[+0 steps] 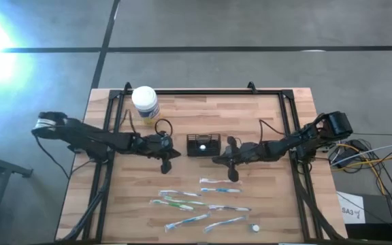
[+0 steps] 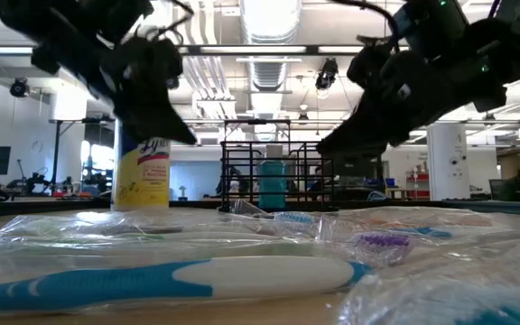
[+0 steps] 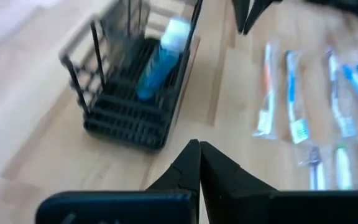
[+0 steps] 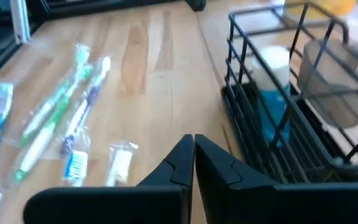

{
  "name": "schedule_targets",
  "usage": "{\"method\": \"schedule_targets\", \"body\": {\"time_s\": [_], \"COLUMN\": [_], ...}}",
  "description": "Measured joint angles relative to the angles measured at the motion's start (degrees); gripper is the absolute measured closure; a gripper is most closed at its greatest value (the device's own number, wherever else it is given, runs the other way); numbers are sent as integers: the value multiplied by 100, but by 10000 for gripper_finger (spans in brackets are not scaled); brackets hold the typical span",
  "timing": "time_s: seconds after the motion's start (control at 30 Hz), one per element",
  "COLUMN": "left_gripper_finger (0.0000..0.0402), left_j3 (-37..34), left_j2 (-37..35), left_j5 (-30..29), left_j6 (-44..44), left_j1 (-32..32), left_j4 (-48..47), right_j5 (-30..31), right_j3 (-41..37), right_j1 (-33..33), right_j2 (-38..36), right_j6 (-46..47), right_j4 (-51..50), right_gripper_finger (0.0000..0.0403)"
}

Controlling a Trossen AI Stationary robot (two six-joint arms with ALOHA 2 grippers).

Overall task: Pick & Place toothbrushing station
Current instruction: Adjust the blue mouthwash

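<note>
Both sets of jaws pressed fully together, holding nothing. Left gripper (image 1: 167, 151) and right gripper (image 1: 229, 158) hovering just either side of the black wire-mesh caddy (image 1: 203, 144), flanked between them with a blue tube (image 3: 160, 57) inside. Wrapped toothbrushes (image 1: 189, 202) spread beyond. Likely pre-grasp approach; next, opening fingers to seize the caddy wall.

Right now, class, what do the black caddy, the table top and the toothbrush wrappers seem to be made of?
The black caddy: probably coated metal wire, judging by its thin dark bars with open gaps. The table top: wood, matte, with pale planks and visible grain and seams. The toothbrush wrappers: clear plastic film, glossy and crinkled, with the brushes showing through.
</note>
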Motion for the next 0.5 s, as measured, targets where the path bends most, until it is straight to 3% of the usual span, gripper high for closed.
{"method": "schedule_targets", "body": {"time_s": [0.27,0.5], "left_gripper_finger": [399,399], "left_j3": [531,1983], "left_j2": [-162,810], "left_j5": [-32,49], "left_j6": [338,1245], "left_j1": [0,4], "left_j4": [-350,-1267], "right_j5": [-5,146], "right_j3": [0,0], "right_j1": [-15,-15], "right_j2": [-485,-1110], "right_j6": [-293,-922], "right_j4": [-22,-238], "right_gripper_finger": [390,390]}}
